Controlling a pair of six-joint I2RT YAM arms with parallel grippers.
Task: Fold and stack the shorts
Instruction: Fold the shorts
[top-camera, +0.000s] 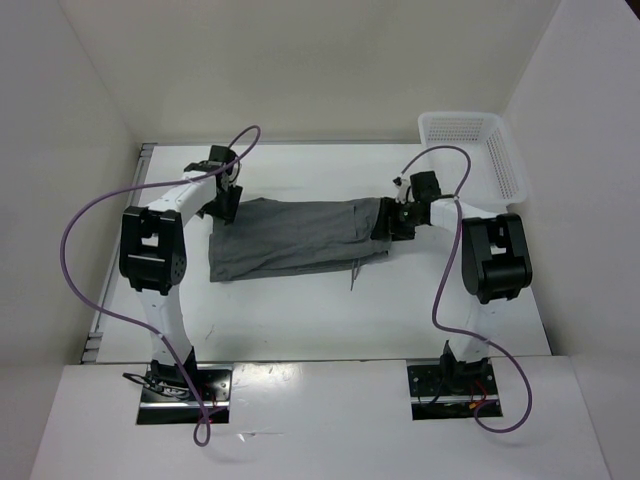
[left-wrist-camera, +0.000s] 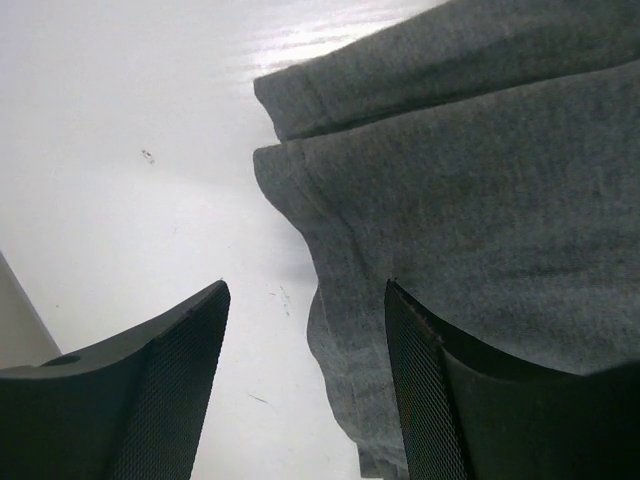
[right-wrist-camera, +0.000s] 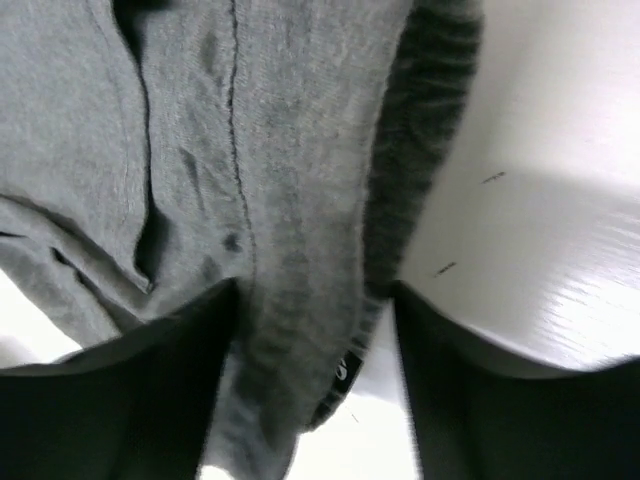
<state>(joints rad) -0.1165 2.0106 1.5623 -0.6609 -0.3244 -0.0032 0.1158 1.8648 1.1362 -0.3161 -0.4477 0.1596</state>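
Note:
The grey shorts (top-camera: 290, 238) lie spread on the white table, folded lengthwise, with the drawstring (top-camera: 355, 272) trailing off the near edge. My left gripper (top-camera: 226, 203) is open at the shorts' left end; in the left wrist view the leg hems (left-wrist-camera: 300, 190) lie between and beyond my fingers (left-wrist-camera: 420, 390), one finger over the cloth. My right gripper (top-camera: 385, 222) is open at the right end; in the right wrist view the ribbed waistband (right-wrist-camera: 320, 300) sits between the jaws, not pinched.
A white mesh basket (top-camera: 487, 150) stands at the back right corner. White walls enclose the table (top-camera: 300, 310) on three sides. Purple cables loop from both arms.

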